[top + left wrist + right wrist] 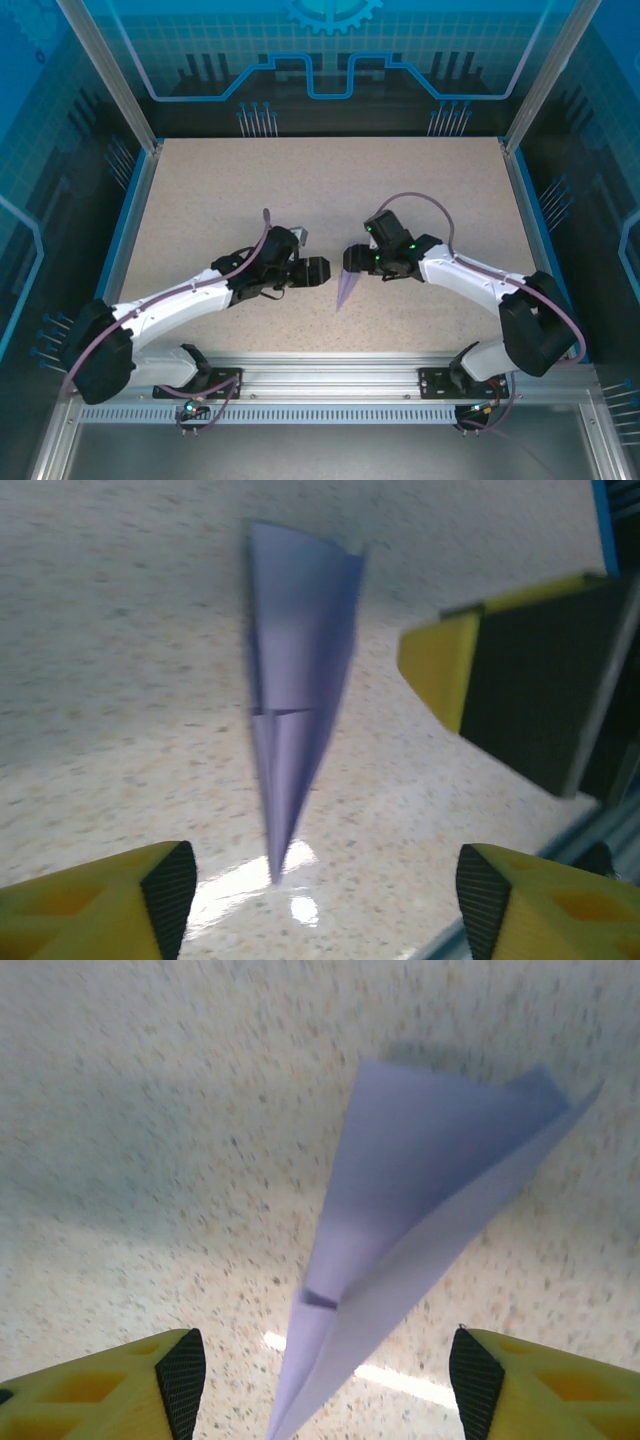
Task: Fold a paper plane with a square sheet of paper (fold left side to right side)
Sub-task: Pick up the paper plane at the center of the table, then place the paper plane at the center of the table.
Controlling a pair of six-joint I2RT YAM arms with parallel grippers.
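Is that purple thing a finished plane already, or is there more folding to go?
Folding looks done: the paper plane is a narrow creased dart. Nothing is in hand: the left gripper and right gripper both stand open, gripping nothing. Probably one more brief grip with the right gripper is left before backing the arms away.

There was one paper plane (347,285) on one table (250,180). Two arms were counted, the left arm (170,305) and the right arm (480,280), and two grippers, the left gripper (318,270) and the right gripper (352,260). Each gripper had two yellow-and-black fingers (170,885), four in all.
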